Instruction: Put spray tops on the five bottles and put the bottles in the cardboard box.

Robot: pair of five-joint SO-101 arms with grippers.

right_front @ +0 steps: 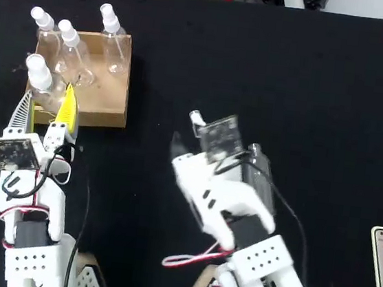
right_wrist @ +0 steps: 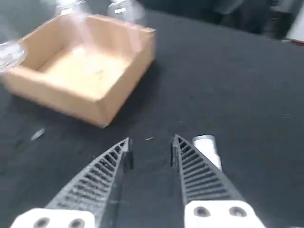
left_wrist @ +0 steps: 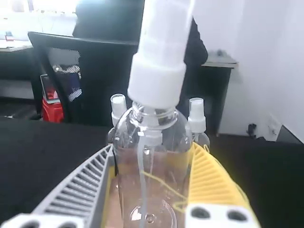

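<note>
1. Your left claw (left_wrist: pixel 153 147), one grey ribbed finger and one yellow, is clamped round the clear plastic bottle with a white spray top (left_wrist: pixel 152 175). It holds the bottle upright at the near left corner of the shallow brown cardboard box (right_front: pixel 98 115). You cannot tell whether the base rests on the box floor.
2. The bottle is smooth, round and probably light, so it may slip or tip as you let go. It could then knock the three other capped clear bottles (right_front: pixel 73 57) standing close behind it.
3. The tall top puts weight high up, so release only once the base is seated.
4. Your right claw (right_wrist: pixel 151 139) hangs spread and empty over the black cloth table (right_front: pixel 321 96), just beside a loose white spray top (right_wrist: pixel 206 145) lying on its side.
5. That small cylindrical top may roll off if a finger nudges it before you close.
6. The box is matt card with low walls, and a snagged finger could drag it.
</note>
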